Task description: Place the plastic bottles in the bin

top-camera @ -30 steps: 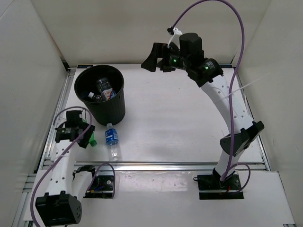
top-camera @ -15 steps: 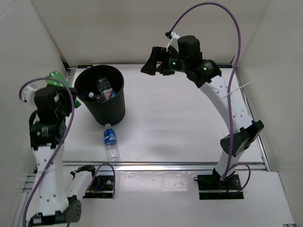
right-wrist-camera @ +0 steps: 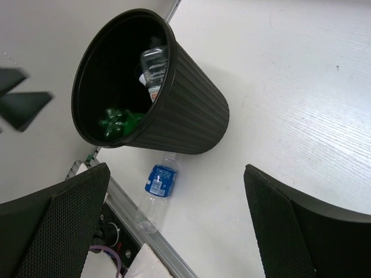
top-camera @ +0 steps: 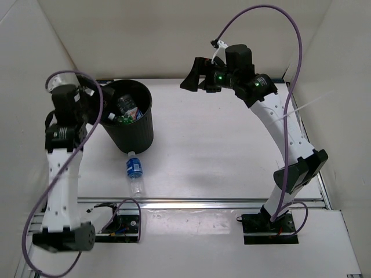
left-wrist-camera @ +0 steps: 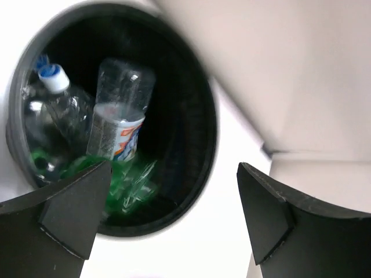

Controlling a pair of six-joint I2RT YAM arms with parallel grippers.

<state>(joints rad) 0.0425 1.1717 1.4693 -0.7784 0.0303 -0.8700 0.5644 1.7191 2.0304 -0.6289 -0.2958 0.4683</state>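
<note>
Left gripper (top-camera: 97, 110) up high, by the left rim of the bin (top-camera: 138, 132). Fingers (left-wrist-camera: 75, 208) far apart, nothing between them. Pointing down into the bin's mouth in the left wrist view, with the left arm standing tall at the left side of the table (top-camera: 220, 156).

Inside the bin, three bottles in a heap. Green bottle (left-wrist-camera: 124, 180) crumpled, on the near left side. Bottle with the white and blue label (left-wrist-camera: 119, 119) tilted beside it, its wide end up against the dark wall. Plain clear bottle (left-wrist-camera: 64, 110) just left of that one, cap end up.

Right gripper (top-camera: 189, 79) high at the far middle, right of the bin and well apart from it. Wide open too, empty. Looking back toward the bin from there.

Down on the table, one bottle with the blue label (top-camera: 134, 172) lying on its side, just near of the bin, cap end right by the bin's foot.

Bin upright at the far left of the table.

Purple cable (top-camera: 261, 8) in a big loop above the right arm.
</note>
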